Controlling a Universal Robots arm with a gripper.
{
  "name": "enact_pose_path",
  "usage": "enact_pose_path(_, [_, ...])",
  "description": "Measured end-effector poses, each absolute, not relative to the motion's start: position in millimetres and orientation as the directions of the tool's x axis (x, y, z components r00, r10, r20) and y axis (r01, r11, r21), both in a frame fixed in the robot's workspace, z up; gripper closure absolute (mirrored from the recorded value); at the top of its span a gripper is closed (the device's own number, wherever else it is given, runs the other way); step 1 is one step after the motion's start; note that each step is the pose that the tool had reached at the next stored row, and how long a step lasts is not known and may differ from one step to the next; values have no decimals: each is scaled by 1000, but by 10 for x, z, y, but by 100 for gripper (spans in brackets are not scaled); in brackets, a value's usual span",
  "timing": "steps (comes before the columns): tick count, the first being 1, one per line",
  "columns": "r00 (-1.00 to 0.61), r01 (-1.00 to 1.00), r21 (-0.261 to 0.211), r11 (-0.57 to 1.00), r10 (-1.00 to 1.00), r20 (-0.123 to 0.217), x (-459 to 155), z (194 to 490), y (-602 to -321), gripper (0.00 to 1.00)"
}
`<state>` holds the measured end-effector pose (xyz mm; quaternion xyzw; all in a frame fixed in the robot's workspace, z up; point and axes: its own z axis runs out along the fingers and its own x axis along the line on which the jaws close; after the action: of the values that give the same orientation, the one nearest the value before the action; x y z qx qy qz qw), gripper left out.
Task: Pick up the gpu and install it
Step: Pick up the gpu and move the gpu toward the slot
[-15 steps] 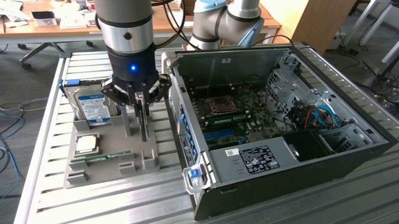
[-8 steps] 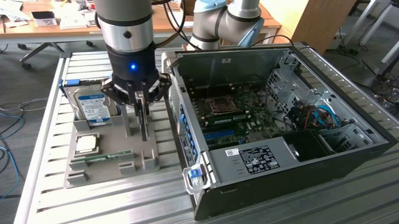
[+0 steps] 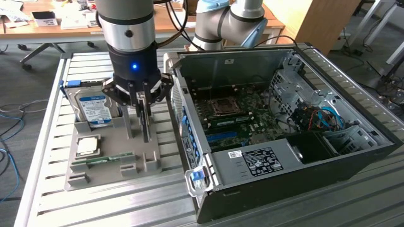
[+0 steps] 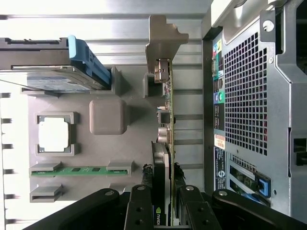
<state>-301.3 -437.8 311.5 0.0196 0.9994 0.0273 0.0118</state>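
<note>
Looks thin, stiff, light, fragile: gpu [image 4: 160,158] on edge above gray holder [image 4: 108,117]. Best pinched gently across its faces. End effector [image 3: 143,108] right over it, clamped on it.

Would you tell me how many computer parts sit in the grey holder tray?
3: hard drive at its far end, processor beside the memory stick; the gpu is held upright in the claw above the tray. None looks hidden.

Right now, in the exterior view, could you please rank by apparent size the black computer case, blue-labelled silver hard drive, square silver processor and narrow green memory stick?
1. black computer case
2. silver hard drive
3. square processor and green memory stick: unsure, stick longer, processor wider.
</note>
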Motion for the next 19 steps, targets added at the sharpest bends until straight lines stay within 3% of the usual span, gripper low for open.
enact_pose_path(11, [-999, 39, 55, 998, 40, -23, -3013, 3221, -4378, 73])
enact_pose_path(12, [-999, 39, 55, 998, 40, -22, -3014, 3405, -4378, 73])
enact_pose_path(19, [-999, 39, 55, 998, 40, -23, -3013, 3532, -4378, 73])
